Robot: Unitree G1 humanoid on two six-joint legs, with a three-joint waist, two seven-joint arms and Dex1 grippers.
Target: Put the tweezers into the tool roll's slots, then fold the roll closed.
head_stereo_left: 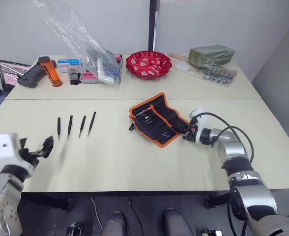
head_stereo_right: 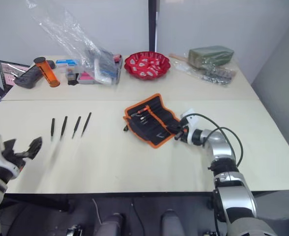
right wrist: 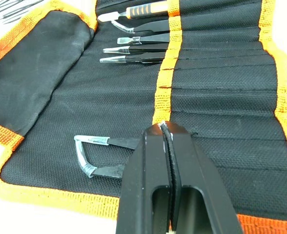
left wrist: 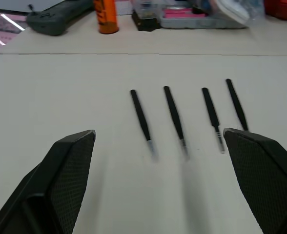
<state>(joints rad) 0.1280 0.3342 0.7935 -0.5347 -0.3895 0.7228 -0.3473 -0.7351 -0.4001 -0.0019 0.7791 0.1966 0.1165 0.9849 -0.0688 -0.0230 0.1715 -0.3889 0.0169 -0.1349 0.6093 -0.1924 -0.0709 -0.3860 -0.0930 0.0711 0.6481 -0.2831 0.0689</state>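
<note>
Black tweezers [right wrist: 102,156] in tool roll [right wrist: 60,87]

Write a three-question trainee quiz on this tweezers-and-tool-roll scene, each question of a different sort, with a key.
1. How many tweezers lie loose on the table, apart from the tool roll?
2. True or false: the tool roll is folded closed.
3. Which fits the left gripper? A: open, empty, short of the loose tweezers. B: shut on a tweezer. C: resting in the red bowl.

Key
1. Four, in a row.
2. False; it lies open, with the right gripper shut at the slots.
3. A.
</note>
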